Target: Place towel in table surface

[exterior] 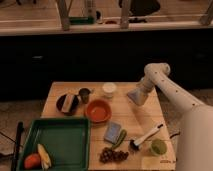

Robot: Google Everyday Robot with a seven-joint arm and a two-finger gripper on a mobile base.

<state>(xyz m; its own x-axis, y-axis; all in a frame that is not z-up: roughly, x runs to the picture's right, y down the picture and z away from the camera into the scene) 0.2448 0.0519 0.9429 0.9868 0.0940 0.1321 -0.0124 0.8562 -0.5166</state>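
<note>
The towel (134, 95) is a small grey-blue triangle of cloth at the back right of the pale wooden table surface (135, 117). It lies on the wood or sits just above it. My gripper (143, 93) is at the end of the white arm that comes in from the right, and it sits right against the towel's right edge.
A white cup (109, 89), a metal cup (85, 94), a dark bowl (67, 102) and an orange bowl (98, 110) stand to the left. A blue block, a green cucumber, grapes (112, 155), a brush (147, 136) and a green cup (158, 147) are in front. A green tray (60, 131) is at the front left.
</note>
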